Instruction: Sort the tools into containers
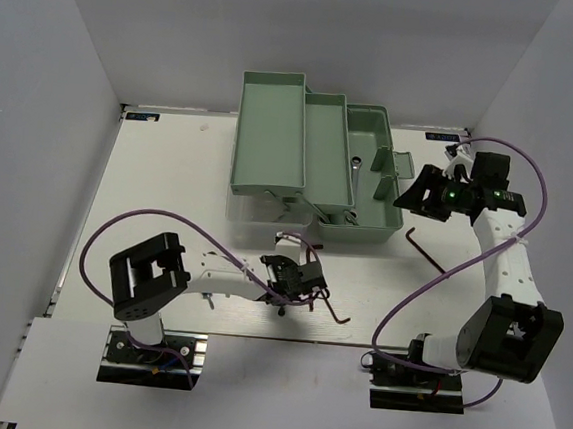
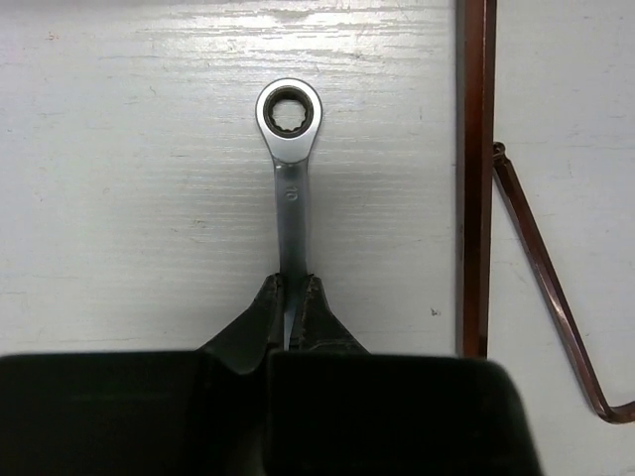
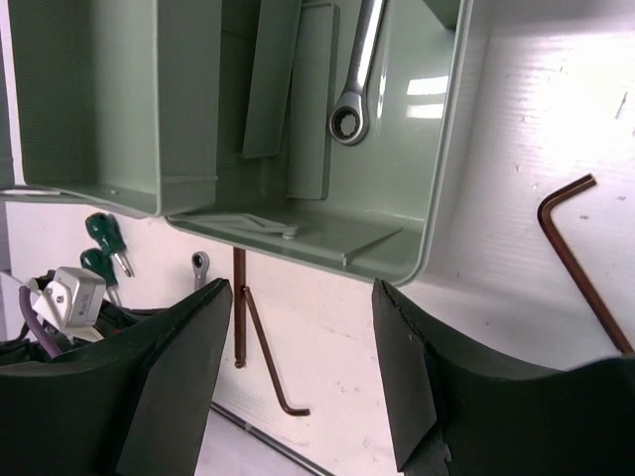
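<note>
Left gripper (image 2: 291, 286) clamped on the small ratcheting wrench (image 2: 289, 149) shank; stamped mark there illegible; hex key (image 2: 474, 178) just right of it. Right gripper (image 3: 303, 293) spread wide, toolbox (image 3: 437, 178) ahead.

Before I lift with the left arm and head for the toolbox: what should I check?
1. Left jaws shut on the small wrench: ok, they pinch its shaft and the ring end pokes out.
2. Wrench free of neighbours: ok, the hex keys lie to one side, apart from it.
3. Wrench off the table: cannot tell; it looks flat on it.
4. Toolbox open: ok, trays fanned out, a longer wrench already in the bottom.
5. Right jaws empty: ok, open with nothing between them.
6. Right arm out of the way: cannot tell; its jaws hang by the toolbox's right end.
</note>
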